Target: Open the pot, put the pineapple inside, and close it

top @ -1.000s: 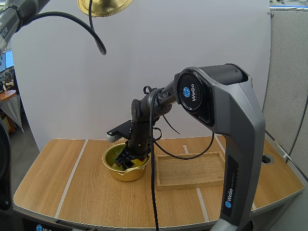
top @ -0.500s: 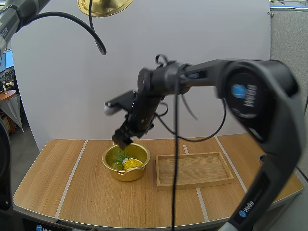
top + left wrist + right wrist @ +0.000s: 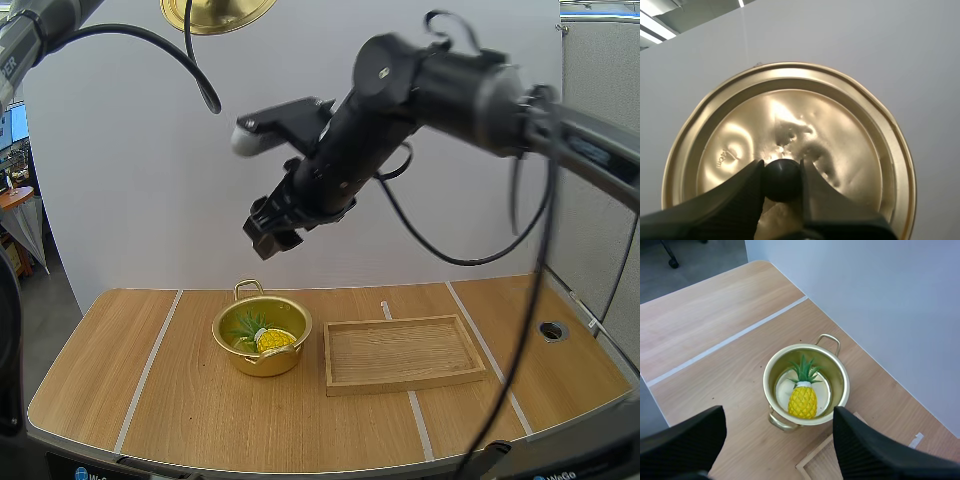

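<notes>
The high view looks forward and down over the table [image 3: 180,400], sharing the pot [image 3: 265,362] with the right wrist view high above it; the left wrist view faces the lid [image 3: 840,140] close up.

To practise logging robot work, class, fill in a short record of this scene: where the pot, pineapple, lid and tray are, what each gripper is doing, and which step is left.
pot: lidless, on the table
pineapple: lying inside the pot
lid: held high in the air
left gripper: shut on the lid's black knob
right gripper: open, holding nothing, above the pot
wooden tray: on the table beside the pot
step left: set the lid on the pot
</notes>
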